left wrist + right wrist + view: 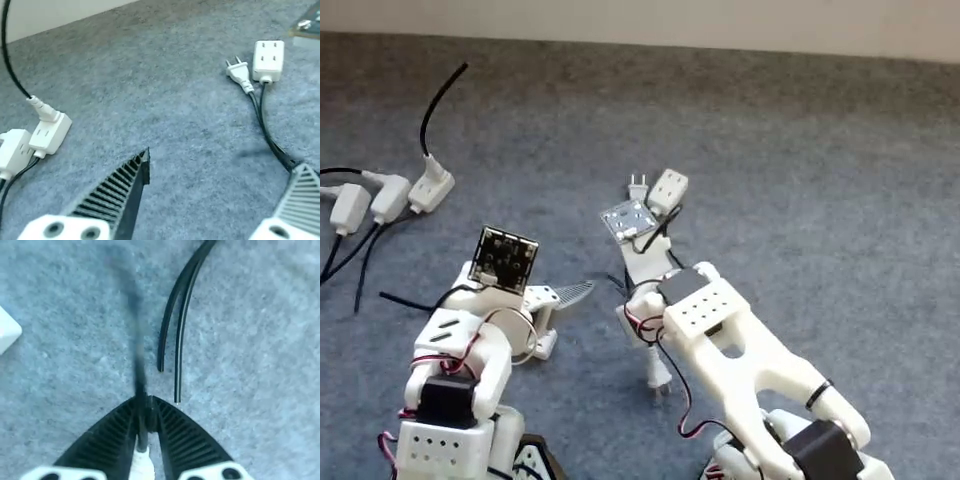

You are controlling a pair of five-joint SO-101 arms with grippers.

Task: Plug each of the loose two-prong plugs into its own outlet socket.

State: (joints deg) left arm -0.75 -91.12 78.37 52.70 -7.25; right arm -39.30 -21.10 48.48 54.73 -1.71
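one white plug (658,372) lies on the grey carpet (820,150) by the right arm, prongs aimed back towards the robot. the right gripper (145,405) is clamped shut on it at the neck, where its black cord (136,340) leaves, probably so it can be swung round to a socket. the second plug (237,72) rests just beside a white outlet block (268,60). the left gripper (222,160) hangs wide open over the carpet, seemingly ready to steady something.
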